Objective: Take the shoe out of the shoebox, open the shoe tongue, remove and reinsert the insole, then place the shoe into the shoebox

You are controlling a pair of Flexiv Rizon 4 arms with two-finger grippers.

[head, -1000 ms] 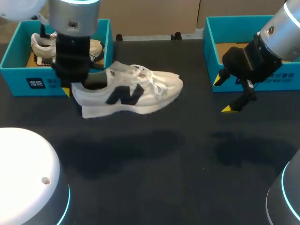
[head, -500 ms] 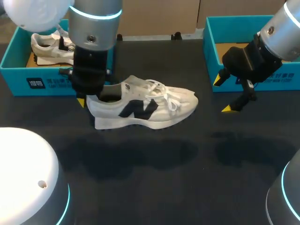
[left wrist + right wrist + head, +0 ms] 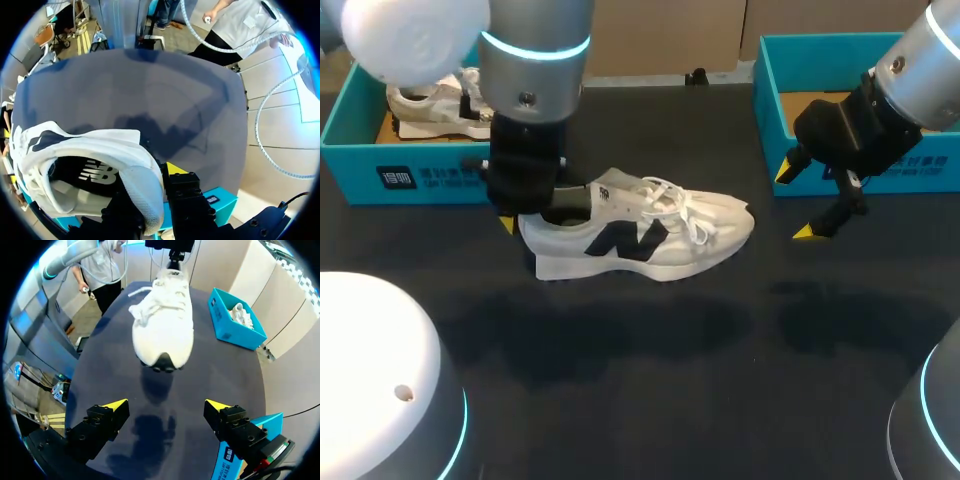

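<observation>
The dark bench (image 3: 720, 360) lies nearest. Above its middle the white shoe (image 3: 640, 235) hangs off the surface, with its shadow on the bench below and its toe pointing toward the right side. The left jaws pinch the heel collar from both sides, one finger inside the shoe's opening and one behind the heel. The right jaws stand wide apart and hold nothing. They hang just in front of the right box (image 3: 920, 165), well apart from the toe, with a stretch of bench between. Farther back, the left box (image 3: 380, 178) holds a second shoe (image 3: 425, 100), and the held shoe's heel is near that box's front wall.
</observation>
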